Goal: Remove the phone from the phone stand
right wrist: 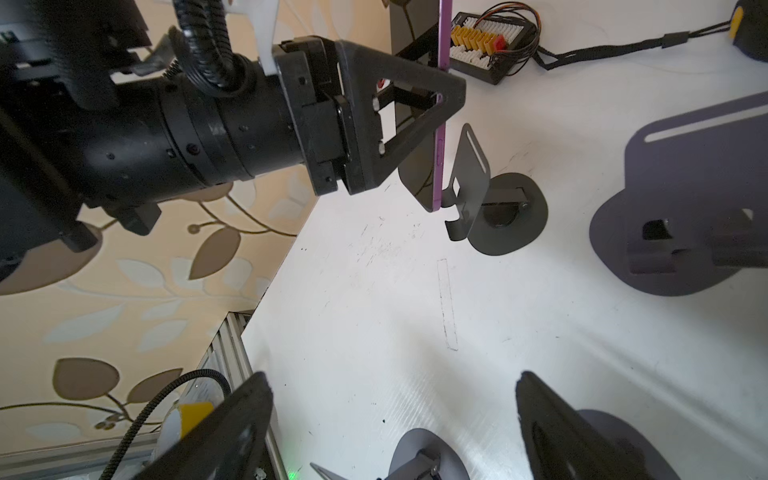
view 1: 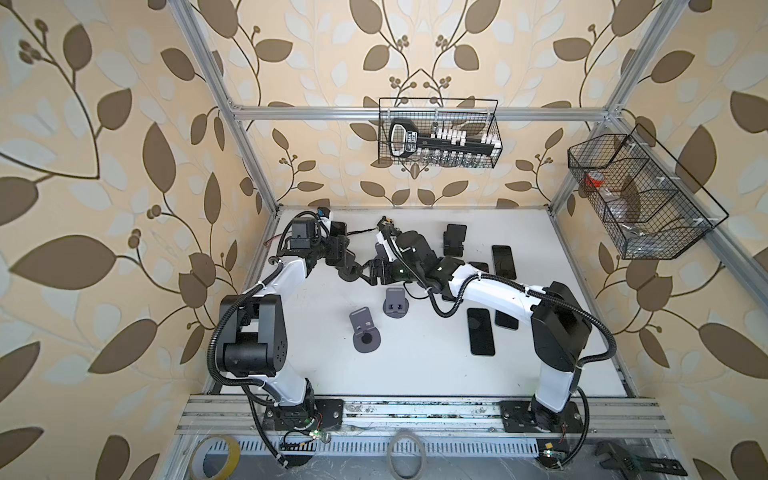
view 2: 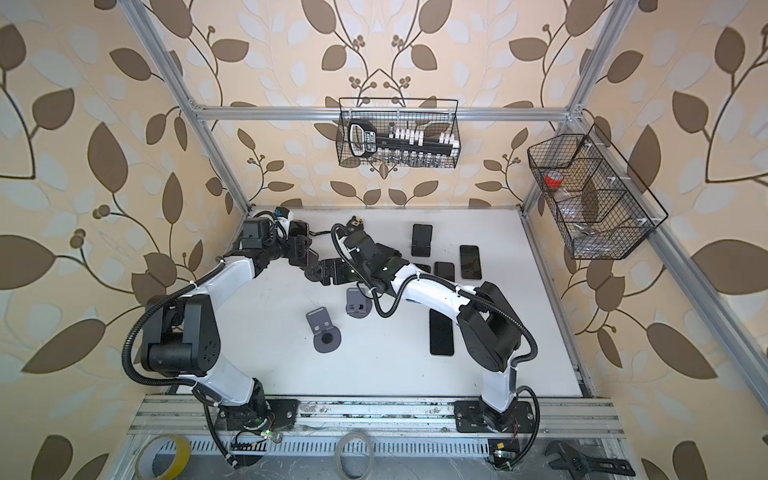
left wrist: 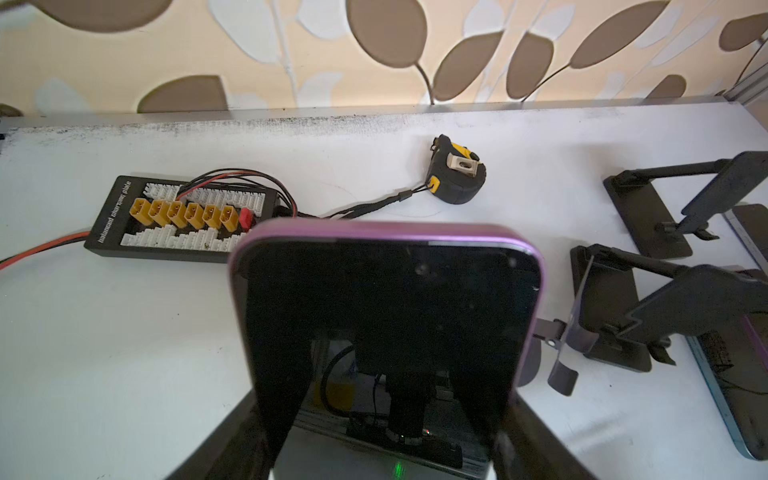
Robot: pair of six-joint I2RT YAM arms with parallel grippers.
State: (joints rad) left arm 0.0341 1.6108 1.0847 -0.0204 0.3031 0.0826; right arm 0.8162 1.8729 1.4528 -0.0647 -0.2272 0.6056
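Observation:
The phone (left wrist: 386,299), black-screened with a purple rim, stands upright between the fingers of my left gripper (left wrist: 386,415), which is shut on its two long edges. In the right wrist view the phone (right wrist: 441,141) is seen edge-on, its lower end close against the back plate of a grey phone stand (right wrist: 471,174); whether it still touches the stand's lip I cannot tell. In both top views the left gripper (view 1: 337,249) (view 2: 300,249) works at the back left. My right gripper (right wrist: 392,386) (view 1: 374,270) is open with nothing between its fingers, high over the table just right of the stand.
Two empty grey stands (view 1: 395,303) (view 1: 365,330) stand mid-table, and a black stand (view 1: 455,239) at the back. Several phones (view 1: 481,331) (view 1: 503,262) lie flat on the right. A charging board (left wrist: 183,216) and tape measure (left wrist: 457,174) sit by the back wall.

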